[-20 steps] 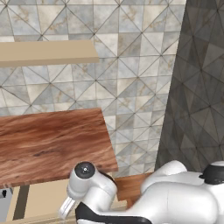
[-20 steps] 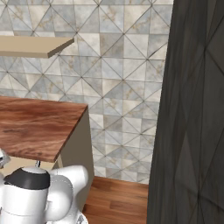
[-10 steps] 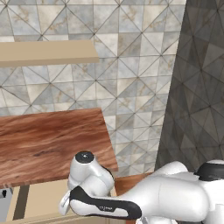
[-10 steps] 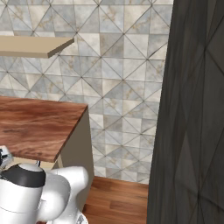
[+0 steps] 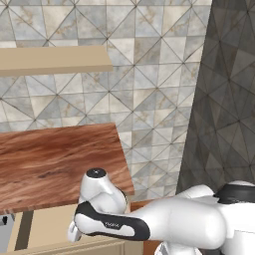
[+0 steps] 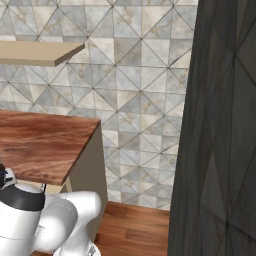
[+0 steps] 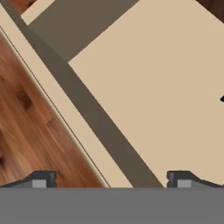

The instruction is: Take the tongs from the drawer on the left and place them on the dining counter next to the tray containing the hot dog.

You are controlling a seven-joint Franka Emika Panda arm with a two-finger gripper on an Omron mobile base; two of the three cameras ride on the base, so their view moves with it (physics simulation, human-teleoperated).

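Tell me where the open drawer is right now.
The drawer sits pulled out at the bottom left of the left base view, just under the wooden counter. In the hand view its pale inside lies below the open gripper.

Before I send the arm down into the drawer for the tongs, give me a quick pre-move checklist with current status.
1. Drawer open, pale inside exposed: ok.
2. End effector open, nothing between its fingertips: ok.
3. End effector over the drawer: partly; one fingertip sits over the wooden floor side of the drawer front.
4. Tongs located: cannot tell; just a small dark tip at the hand view's edge.
5. Counter overhang near the arm: cannot tell clearance.
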